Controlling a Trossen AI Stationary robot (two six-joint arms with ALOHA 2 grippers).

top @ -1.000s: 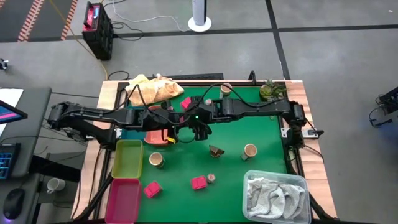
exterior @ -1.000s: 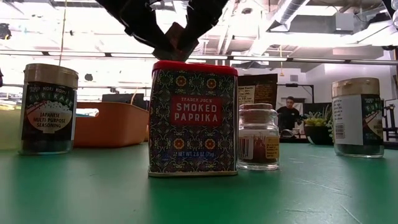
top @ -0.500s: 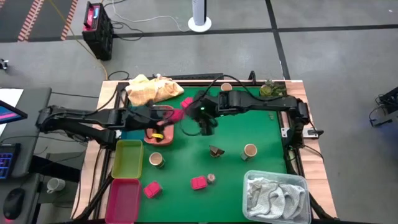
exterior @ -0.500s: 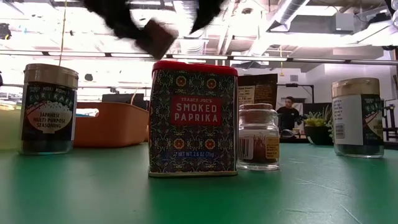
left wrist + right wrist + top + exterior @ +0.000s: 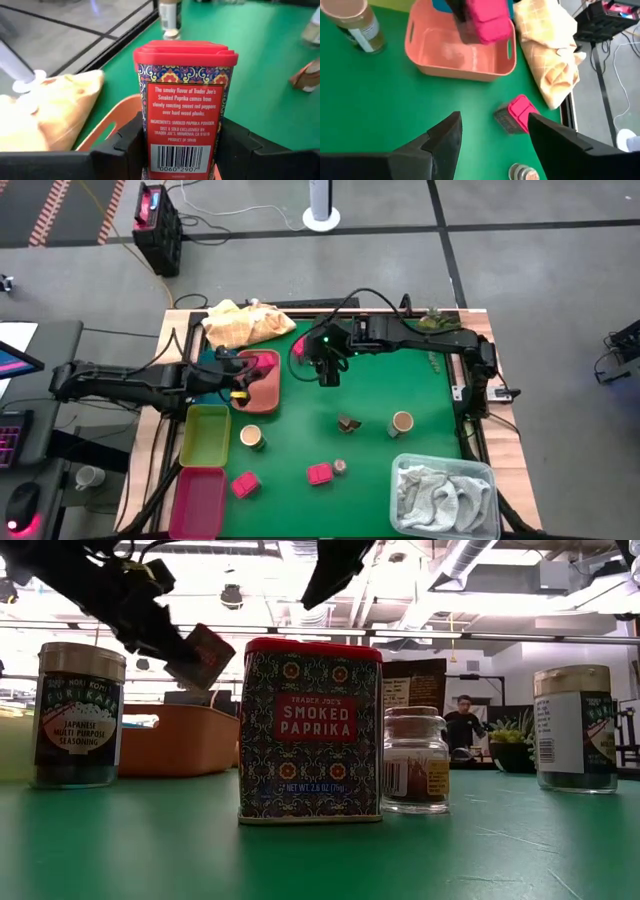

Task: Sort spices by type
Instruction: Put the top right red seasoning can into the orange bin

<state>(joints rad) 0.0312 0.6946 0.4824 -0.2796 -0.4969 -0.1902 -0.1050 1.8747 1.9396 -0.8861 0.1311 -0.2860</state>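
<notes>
Four paprika tins: square printed metal, red lids; two low on green worktop (image 5: 420,390) at (image 5: 244,484) and (image 5: 319,473), one near far edge (image 5: 515,115), one in left hand.
Jars: three tan-lidded cylinders (image 5: 251,437), (image 5: 401,423), (image 5: 363,321); two small clear glass jars (image 5: 340,467).
Wedge: one dark piece (image 5: 347,423), mid-worktop.
Trays: four plastic rectangles, magenta (image 5: 199,498), lime (image 5: 205,434), salmon (image 5: 262,390), blue.
Left hand (image 5: 182,145): arm stretched low from left, fingers pinching a tin (image 5: 184,100) tilted over salmon tray.
Right hand (image 5: 329,373): arm reaching in from right, fingers spread, empty, above the far tin.
Cloths: yellow crumpled (image 5: 243,323), white-grey in clear bin (image 5: 443,492).
</notes>
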